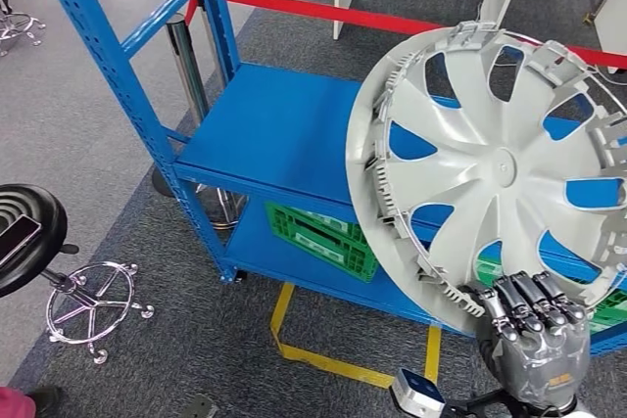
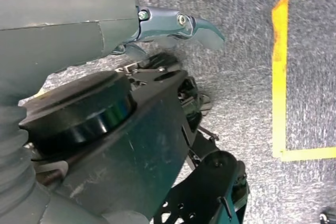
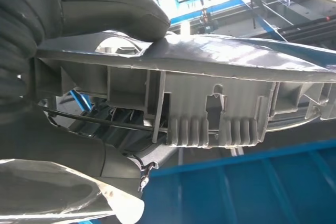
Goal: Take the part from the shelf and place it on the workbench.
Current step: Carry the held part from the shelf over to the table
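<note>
The part is a large silver-grey wheel cover (image 1: 503,163) with curved spokes, held up tilted in front of the blue shelf (image 1: 273,124). My right hand (image 1: 536,335) grips its lower rim, dark fingers curled over the edge. In the right wrist view the thick thumb (image 3: 118,9) presses on the cover's rim (image 3: 222,61), with its clips and wire ring visible underneath. My left hand (image 2: 79,24) hangs over the grey carpet with one finger (image 2: 194,27) stretched out and nothing in it.
A green crate (image 1: 317,232) sits on the shelf's lower level. A red barrier belt (image 1: 325,12) and a chrome post (image 1: 185,61) stand behind. A black stool (image 1: 29,227) is at the left. Yellow floor tape (image 1: 325,359) runs before the shelf.
</note>
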You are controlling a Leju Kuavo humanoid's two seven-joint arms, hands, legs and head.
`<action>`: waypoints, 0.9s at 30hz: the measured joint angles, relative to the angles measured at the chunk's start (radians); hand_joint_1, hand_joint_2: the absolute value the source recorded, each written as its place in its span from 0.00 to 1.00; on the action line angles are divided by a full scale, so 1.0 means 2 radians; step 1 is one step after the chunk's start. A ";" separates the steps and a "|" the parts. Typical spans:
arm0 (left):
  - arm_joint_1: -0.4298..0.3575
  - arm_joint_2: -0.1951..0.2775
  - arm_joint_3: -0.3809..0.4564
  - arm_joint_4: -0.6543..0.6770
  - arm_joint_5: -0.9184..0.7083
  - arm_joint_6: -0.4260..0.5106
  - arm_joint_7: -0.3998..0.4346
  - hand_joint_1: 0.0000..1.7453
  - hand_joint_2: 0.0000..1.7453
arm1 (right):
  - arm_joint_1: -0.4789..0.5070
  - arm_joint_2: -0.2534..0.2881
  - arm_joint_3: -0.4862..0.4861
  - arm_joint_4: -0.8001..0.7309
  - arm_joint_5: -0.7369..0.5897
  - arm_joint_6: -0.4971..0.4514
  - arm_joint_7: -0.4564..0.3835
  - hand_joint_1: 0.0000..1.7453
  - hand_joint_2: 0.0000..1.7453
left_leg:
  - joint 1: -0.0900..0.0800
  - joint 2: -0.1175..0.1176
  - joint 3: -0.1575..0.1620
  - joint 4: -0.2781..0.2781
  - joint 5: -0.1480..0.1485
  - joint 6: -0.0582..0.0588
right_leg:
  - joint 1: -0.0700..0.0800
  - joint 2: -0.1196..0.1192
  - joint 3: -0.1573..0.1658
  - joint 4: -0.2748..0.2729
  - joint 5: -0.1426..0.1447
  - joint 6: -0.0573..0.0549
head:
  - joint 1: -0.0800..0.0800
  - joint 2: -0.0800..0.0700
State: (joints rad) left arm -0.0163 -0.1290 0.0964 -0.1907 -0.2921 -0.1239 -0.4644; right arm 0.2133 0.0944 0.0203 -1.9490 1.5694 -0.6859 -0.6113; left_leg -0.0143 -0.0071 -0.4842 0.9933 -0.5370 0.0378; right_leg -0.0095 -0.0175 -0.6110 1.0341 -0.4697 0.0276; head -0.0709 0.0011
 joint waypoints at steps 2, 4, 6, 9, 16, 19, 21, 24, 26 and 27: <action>-0.001 0.001 0.000 0.000 -0.003 -0.003 0.000 0.00 1.00 | 0.001 -0.001 -0.001 0.000 0.000 0.000 -0.001 1.00 1.00 | 0.002 0.002 -0.008 -0.005 0.010 0.003 | 0.000 0.004 -0.012 0.025 -0.028 0.004 | 0.001 0.000; -0.002 0.003 -0.002 0.000 -0.008 -0.010 -0.001 0.00 1.00 | 0.003 -0.002 -0.001 0.000 0.000 0.000 -0.003 1.00 1.00 | 0.002 0.002 -0.018 -0.004 0.018 0.004 | -0.001 0.007 -0.029 0.082 -0.071 0.007 | 0.002 0.000; -0.003 0.009 -0.004 0.000 -0.011 -0.016 -0.001 0.00 1.00 | 0.008 -0.003 -0.001 0.000 0.000 0.000 -0.006 1.00 1.00 | 0.001 0.003 -0.029 -0.001 0.025 0.004 | -0.001 0.007 -0.034 0.126 -0.084 0.009 | 0.002 0.000; -0.004 0.018 -0.005 0.000 -0.012 -0.019 -0.001 0.00 1.00 | 0.015 -0.003 -0.001 0.000 0.000 0.000 -0.010 1.00 1.00 | 0.001 0.002 -0.044 0.004 0.034 0.001 | -0.003 0.007 0.014 0.074 -0.047 0.010 | 0.002 0.000; -0.006 0.026 -0.013 0.000 -0.030 -0.012 0.012 0.00 1.00 | 0.031 -0.003 -0.003 -0.012 0.000 0.000 -0.009 1.00 1.00 | 0.001 -0.001 -0.068 0.022 0.038 -0.015 | -0.001 0.010 0.058 -0.019 -0.038 -0.008 | 0.002 0.000; -0.008 0.027 -0.019 0.000 -0.040 -0.014 0.022 0.00 1.00 | 0.043 -0.003 -0.007 -0.028 0.000 0.000 -0.010 1.00 1.00 | 0.004 0.000 -0.086 0.091 -0.029 -0.023 | -0.001 0.005 0.041 -0.019 -0.023 -0.020 | -0.001 0.000; -0.010 0.027 -0.025 0.000 -0.048 -0.015 0.029 0.00 1.00 | 0.052 -0.002 -0.012 -0.041 0.000 0.000 -0.009 1.00 1.00 | 0.006 0.000 -0.090 0.144 -0.054 -0.026 | 0.000 0.002 0.028 -0.016 -0.015 -0.020 | -0.001 0.000; -0.013 0.027 -0.031 0.000 -0.053 -0.015 0.036 0.00 1.00 | 0.068 -0.001 -0.023 -0.059 0.000 0.000 -0.009 1.00 1.00 | 0.007 0.000 -0.047 0.110 -0.024 -0.024 | 0.000 -0.001 0.010 -0.010 -0.004 -0.019 | -0.002 0.000; -0.016 0.029 -0.033 0.000 -0.053 -0.015 0.036 0.00 1.00 | 0.076 0.001 -0.030 -0.068 0.000 0.000 -0.010 1.00 1.00 | 0.006 0.000 0.002 0.034 -0.011 -0.019 | 0.001 -0.001 0.001 -0.007 0.003 -0.015 | -0.001 0.000; -0.017 0.029 -0.033 0.000 -0.053 -0.016 0.036 0.00 1.00 | 0.078 0.001 -0.032 -0.072 0.000 0.000 -0.010 1.00 1.00 | 0.004 0.000 0.017 0.007 -0.011 -0.017 | 0.001 -0.001 -0.002 -0.007 0.008 -0.012 | -0.001 0.000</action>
State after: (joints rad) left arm -0.0511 -0.0710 0.0297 -0.1904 -0.3986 -0.1556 -0.3922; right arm 0.3701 0.0974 -0.0440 -2.0924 1.5690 -0.6859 -0.6311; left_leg -0.0056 -0.0069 -0.4498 1.0065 -0.5593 0.0039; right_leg -0.0079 -0.0189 -0.6142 1.0200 -0.4542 0.0040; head -0.0733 0.0011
